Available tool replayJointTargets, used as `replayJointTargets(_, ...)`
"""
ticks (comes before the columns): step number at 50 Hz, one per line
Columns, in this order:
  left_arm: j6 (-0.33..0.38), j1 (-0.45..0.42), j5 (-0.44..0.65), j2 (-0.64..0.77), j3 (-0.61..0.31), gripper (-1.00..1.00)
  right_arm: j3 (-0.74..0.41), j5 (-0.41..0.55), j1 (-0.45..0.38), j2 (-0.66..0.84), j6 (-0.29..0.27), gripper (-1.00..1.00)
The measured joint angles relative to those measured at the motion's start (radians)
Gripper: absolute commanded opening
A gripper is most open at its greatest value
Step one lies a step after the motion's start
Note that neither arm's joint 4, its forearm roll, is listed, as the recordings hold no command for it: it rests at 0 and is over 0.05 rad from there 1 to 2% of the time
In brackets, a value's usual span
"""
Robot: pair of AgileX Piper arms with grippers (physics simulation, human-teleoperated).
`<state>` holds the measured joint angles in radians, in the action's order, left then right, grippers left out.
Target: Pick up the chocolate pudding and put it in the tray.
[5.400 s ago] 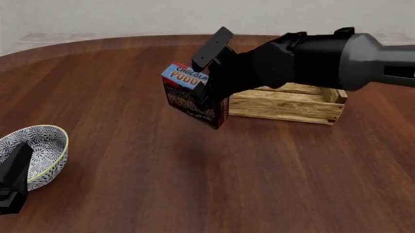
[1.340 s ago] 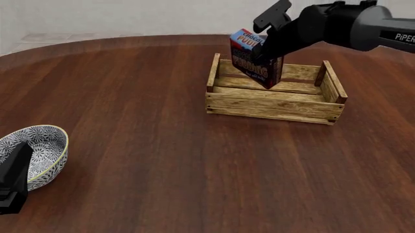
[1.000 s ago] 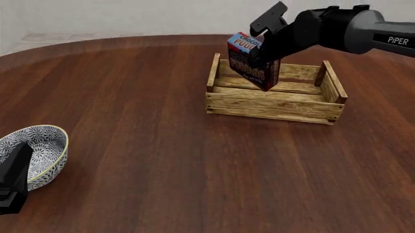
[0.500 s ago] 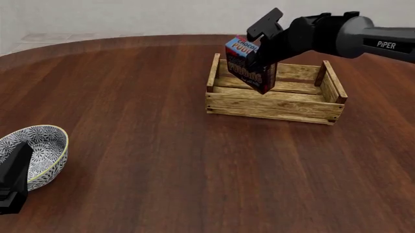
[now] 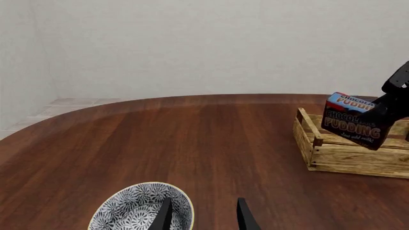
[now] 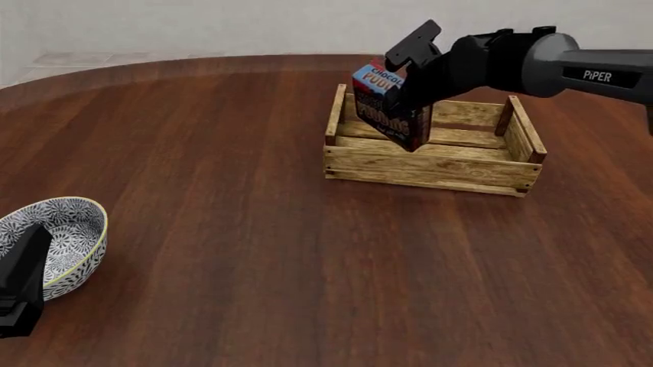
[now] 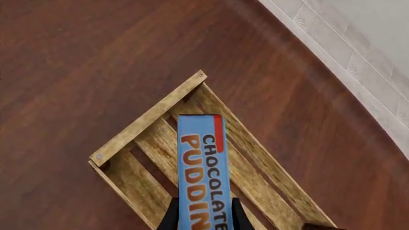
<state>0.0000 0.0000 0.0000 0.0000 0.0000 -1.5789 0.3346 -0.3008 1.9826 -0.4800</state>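
Step in hand: placing. Right gripper [image 6: 406, 76] is clamped on the chocolate pudding [image 6: 389, 107], carrying it tilted over the left half of the tray [image 6: 429, 170], upper centre-right of the front frame. In the front view the carton's lower corner sits about level with the slatted front wall; I can't tell whether it touches the floor slats or hangs just above them.

Right wrist view looks straight down the blue top of the carton [image 7: 200, 172], finger edges on both long sides, crate interior [image 7: 137, 184] directly below. Carton is inside the crate's outline, near one end board, and its long axis lies at an angle to the crate's walls.

Left gripper [image 5: 202, 215]: fingers apart, holding nothing, parked at the bottom of its own view just beside the patterned grey-white bowl [image 5: 139, 209]. In the front view it's the dark block [image 6: 21, 279] at lower left, overlapping the bowl [image 6: 60, 238]. Not involved.

Next move, my read: lower a bit more so the carton bottoms out on the slats, then open the jaws and lift straight up. Given the tilt, releasing now would likely tip the carton over; still inside the crate, but near the left end board [image 6: 336, 116], so a small shift toward crate centre first would give margin.

Wooden tabletop [image 6: 255, 214] otherwise carries nothing near the crate.
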Motion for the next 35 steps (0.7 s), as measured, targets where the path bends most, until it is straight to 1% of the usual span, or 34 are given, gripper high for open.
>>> replayJointTargets(35,0.000,0.000,0.000,0.000,0.000,1.00,0.007,-0.030,-0.003,0.027,0.014,-1.00)
